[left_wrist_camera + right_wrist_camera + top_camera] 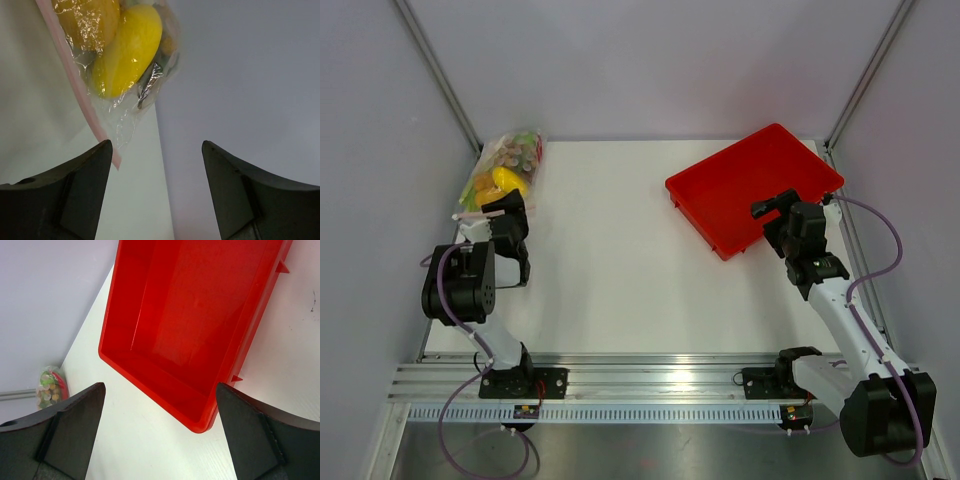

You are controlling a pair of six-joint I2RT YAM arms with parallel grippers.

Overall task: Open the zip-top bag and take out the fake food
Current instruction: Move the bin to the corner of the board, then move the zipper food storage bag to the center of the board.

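Crinkly bag (pixel 127 107) just ahead of spread, empty left gripper (pixel 156 145); right gripper (pixel 160 386) spread too; could close short, miss strip (pixel 80 85).

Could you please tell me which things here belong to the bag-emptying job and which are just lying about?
For the job: bag, toy food inside it, left gripper open close to the bag.
Lying about: empty red tray, right gripper open near it.

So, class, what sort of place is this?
Probably a robot test cell: two arms bolted to a metal rail, a white table walled by plain panels, and props, a red tray and a bag of toy food.
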